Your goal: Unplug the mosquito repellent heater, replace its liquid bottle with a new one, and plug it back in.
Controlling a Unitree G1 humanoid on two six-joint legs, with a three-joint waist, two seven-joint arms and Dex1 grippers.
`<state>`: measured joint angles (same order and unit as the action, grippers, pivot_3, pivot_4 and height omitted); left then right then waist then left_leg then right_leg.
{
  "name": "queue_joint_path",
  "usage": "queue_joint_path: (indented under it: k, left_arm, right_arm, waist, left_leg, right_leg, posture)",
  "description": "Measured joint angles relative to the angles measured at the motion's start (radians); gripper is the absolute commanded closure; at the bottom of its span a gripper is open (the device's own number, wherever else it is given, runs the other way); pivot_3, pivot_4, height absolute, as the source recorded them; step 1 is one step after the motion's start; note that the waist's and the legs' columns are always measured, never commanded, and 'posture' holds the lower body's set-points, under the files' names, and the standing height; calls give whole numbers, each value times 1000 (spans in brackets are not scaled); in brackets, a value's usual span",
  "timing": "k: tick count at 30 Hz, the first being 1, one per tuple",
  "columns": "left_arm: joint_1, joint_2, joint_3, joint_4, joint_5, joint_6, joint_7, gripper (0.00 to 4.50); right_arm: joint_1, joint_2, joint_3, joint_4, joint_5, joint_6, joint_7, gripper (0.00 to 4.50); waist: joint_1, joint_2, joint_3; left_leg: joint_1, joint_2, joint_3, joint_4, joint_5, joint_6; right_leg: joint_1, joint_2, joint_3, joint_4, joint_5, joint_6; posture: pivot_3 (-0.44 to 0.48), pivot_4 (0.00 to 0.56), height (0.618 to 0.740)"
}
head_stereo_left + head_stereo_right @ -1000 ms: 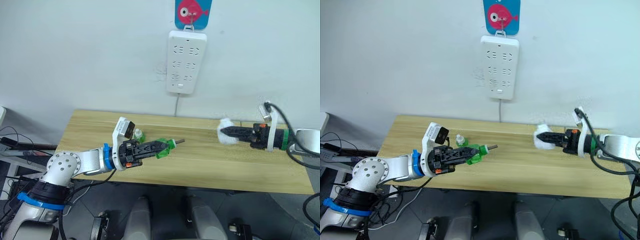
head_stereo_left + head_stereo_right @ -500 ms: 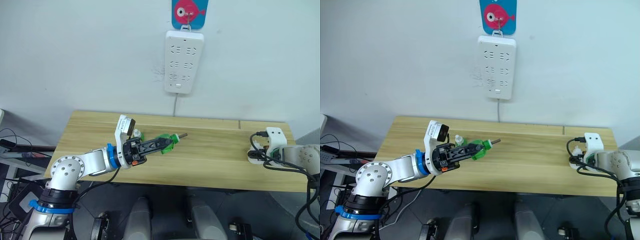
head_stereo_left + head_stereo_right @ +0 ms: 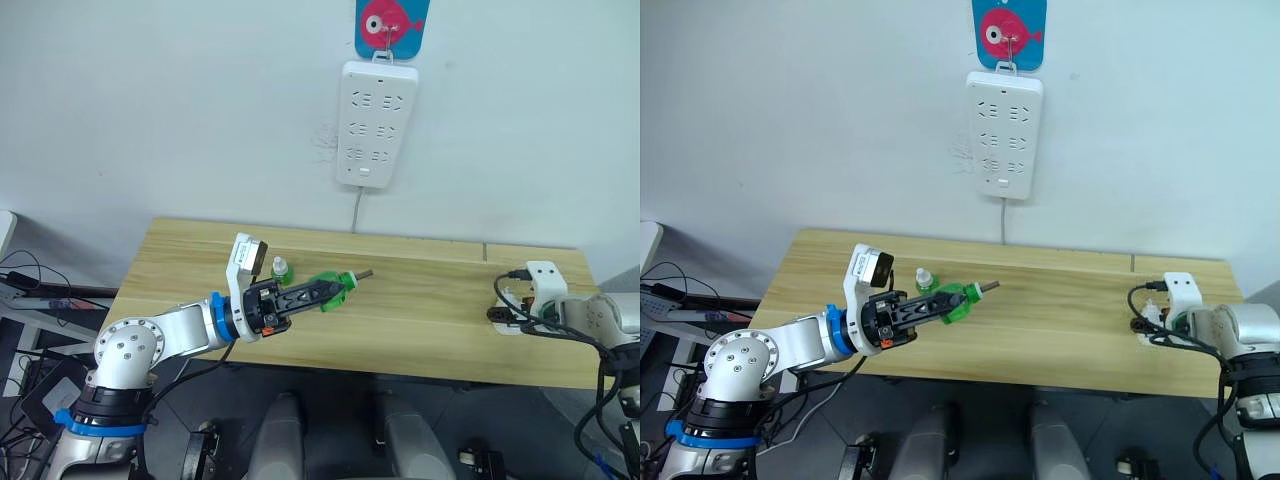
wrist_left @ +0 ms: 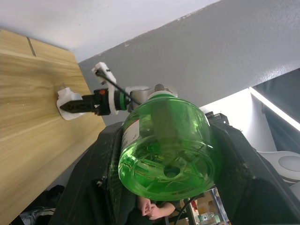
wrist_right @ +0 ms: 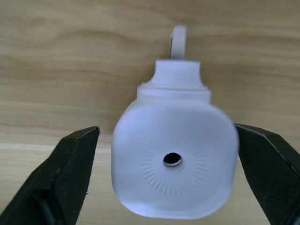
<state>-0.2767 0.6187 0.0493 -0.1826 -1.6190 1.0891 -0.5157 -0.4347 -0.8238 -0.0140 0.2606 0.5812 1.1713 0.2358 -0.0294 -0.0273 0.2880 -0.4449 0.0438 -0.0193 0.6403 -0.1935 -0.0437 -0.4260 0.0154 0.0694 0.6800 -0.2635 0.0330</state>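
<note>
Left gripper (image 3: 318, 292) clenched on the old wick bottle (image 3: 331, 291) above the table (image 3: 420, 330), capped bottle (image 3: 279, 268) standing just behind; right gripper (image 5: 166, 164) released around the heater (image 5: 173, 174) lying near the table's right end: set the spent bottle down clear of the capped one.

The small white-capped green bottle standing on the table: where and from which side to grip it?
Grip the small white-capped green bottle at its round green body, coming from above; it stands upright, and the pointed cap offers the fingers less hold.
</note>
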Motion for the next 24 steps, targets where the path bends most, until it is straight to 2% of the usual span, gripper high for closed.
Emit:
queue_joint_path:
  k: [3, 4, 7, 8, 9, 11, 12, 14, 16, 19, 22, 24]
  left_arm:
    - [5, 1, 6, -1, 64, -13, -34, 2248]
    - [8, 4, -2, -15, 145, -58, -65, 2248]
    - [13, 15, -75, -69, 492, -295, -155, 2248]
    - [13, 8, -109, -75, 618, -401, -175, 2248]
    - [9, -17, -150, -69, 781, -545, -179, 2248]
    - [-9, -66, -212, -42, 1004, -758, -172, 2248]
    - [-23, -85, -245, -23, 1129, -880, -166, 2248]
    - [-45, -99, -289, 6, 1311, -1060, -146, 2248]
    - [-64, -111, -317, 45, 1468, -1220, -117, 2248]
    - [-92, -139, -329, 102, 1617, -1397, -80, 2248]
    - [-108, -154, -329, 144, 1682, -1497, -63, 2248]
    - [-113, -157, -329, 160, 1703, -1537, -64, 2248]
  right_arm:
    - [34, -42, -56, -124, 1, 57, 18, 31]
    - [47, -53, -85, -184, 4, 82, 23, 31]
    - [51, -23, -188, -345, 62, 175, 29, 31]
    - [39, 28, -246, -383, 97, 231, 31, 31]
    - [20, 130, -331, -431, 173, 308, 35, 31]
    - [7, 303, -437, -480, 326, 391, 11, 31]
    - [6, 406, -495, -490, 425, 418, -28, 31]
    - [-6, 521, -568, -490, 574, 433, -128, 31]
    - [-3, 549, -571, -490, 804, 358, -320, 31]
    - [28, 549, -441, -504, 1151, 136, -627, 31]
    - [32, 541, -312, -543, 1319, -51, -817, 31]
    - [32, 553, -262, -576, 1351, -124, -871, 31]
  waist:
    - [0, 0, 0]
    - [0, 0, 0]
    - [-3, 0, 0]
    - [-3, 0, 0]
    - [-3, 0, 0]
    - [-1, 0, 0]
    - [0, 0, 0]
    - [1, 1, 0]
    - [1, 1, 0]
    - [-5, 1, 0]
    - [-11, 1, 0]
    - [-13, 1, 0]
  left_leg:
    - [0, 0, 0, 0, 0, 0]
    - [0, 0, 0, 0, 0, 0]
    - [2, 1, 1, -1, 0, 0]
    - [3, 1, 1, -1, 0, 0]
    - [3, 1, 2, -2, 0, 0]
    - [4, 2, 1, -3, 0, 0]
    - [3, 1, 1, -4, 0, 0]
    - [2, 0, 3, -5, 0, 0]
    - [0, 0, 3, -5, 0, 0]
    - [-3, 0, 3, -5, 0, 0]
    - [-3, 0, 2, -5, 0, 1]
    - [-3, 0, 1, -5, 0, 1]
  right_leg:
    - [0, 0, 0, 0, 0, 0]
    - [0, 0, 0, 0, 0, 0]
    - [1, 0, 1, 0, 0, 0]
    - [1, 0, 1, 0, 0, 0]
    - [2, 1, 1, -1, 1, -1]
    - [2, 1, 1, -1, 1, -1]
    - [2, 1, 1, -1, 1, -1]
    - [1, -1, 2, -2, 1, -1]
    - [0, -4, 2, -4, 1, -1]
    - [0, -5, 2, -7, 1, 1]
    - [-1, -4, 1, -6, 1, 2]
    - [-1, -2, 0, -5, 1, 2]
  posture:
    - [-18, 279, 740]
    - [-18, 279, 740]
    - [-27, 278, 740]
    - [-30, 278, 740]
    - [-30, 278, 740]
    - [-29, 282, 740]
    - [-27, 282, 740]
    - [-30, 284, 740]
    - [-30, 284, 740]
    - [-30, 284, 740]
    - [-30, 290, 740]
    - [-30, 290, 740]
